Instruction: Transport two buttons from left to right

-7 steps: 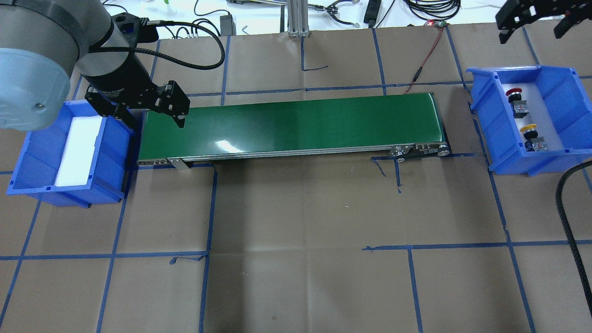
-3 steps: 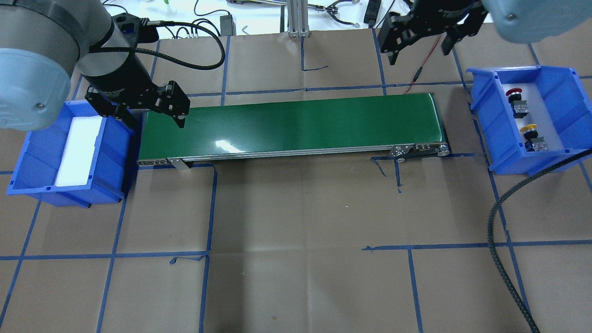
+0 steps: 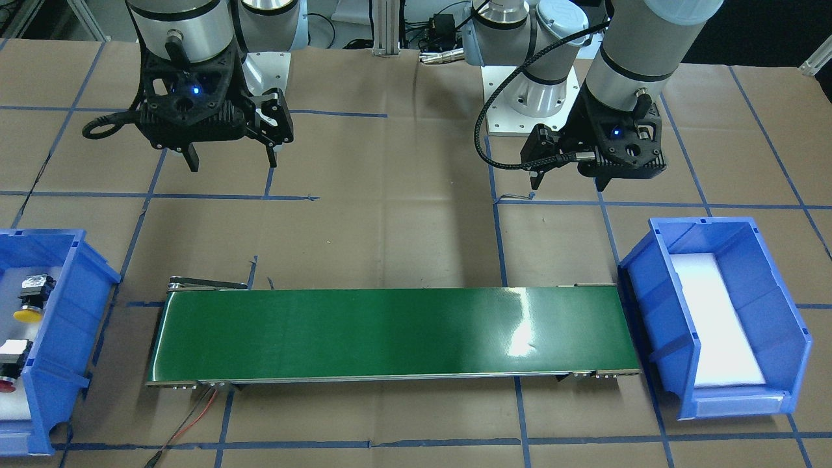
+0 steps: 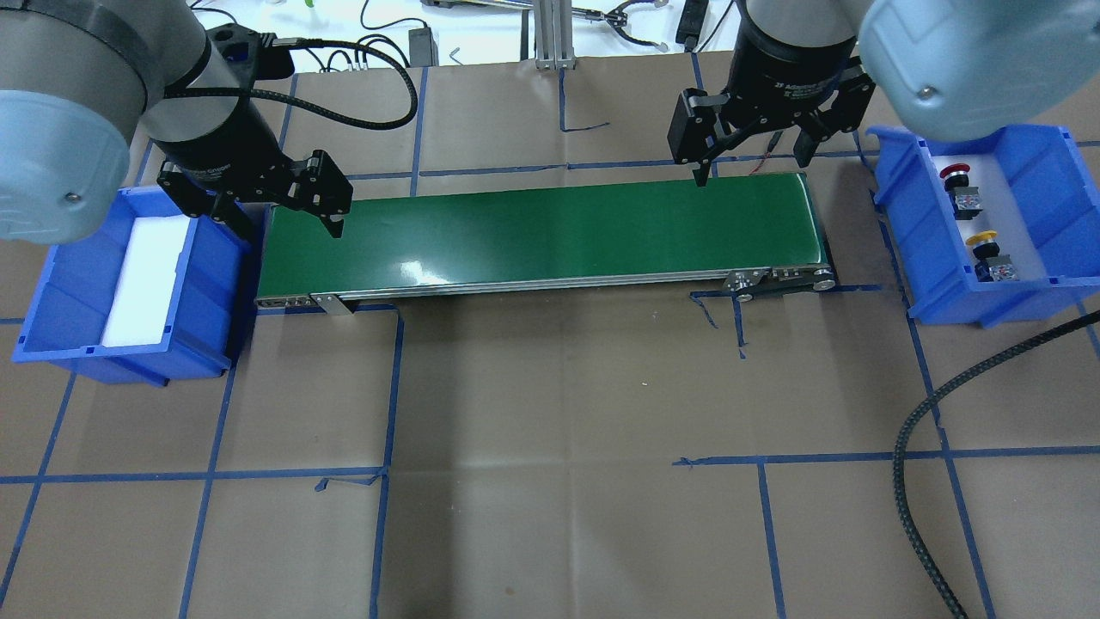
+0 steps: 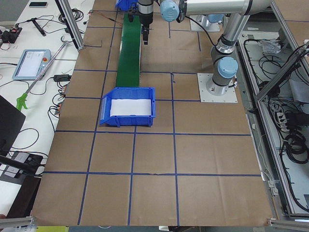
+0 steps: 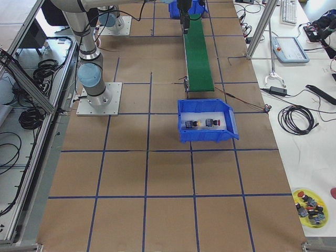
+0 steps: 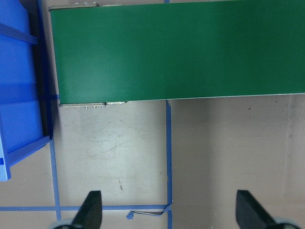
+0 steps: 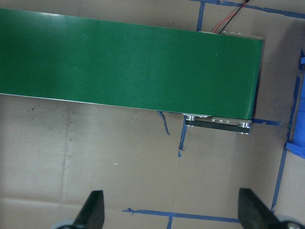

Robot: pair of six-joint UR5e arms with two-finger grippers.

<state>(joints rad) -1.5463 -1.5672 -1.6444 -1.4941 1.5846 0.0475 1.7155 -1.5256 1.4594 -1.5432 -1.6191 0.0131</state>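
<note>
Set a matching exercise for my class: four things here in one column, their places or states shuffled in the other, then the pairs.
1 red button
2 yellow button
3 left bin
4 right gripper

A in right bin, end nearer the robot
B open, holding nothing
C holds only a white pad
D in right bin, end farther from the robot

Pairs: 1-D, 2-A, 3-C, 4-B
</note>
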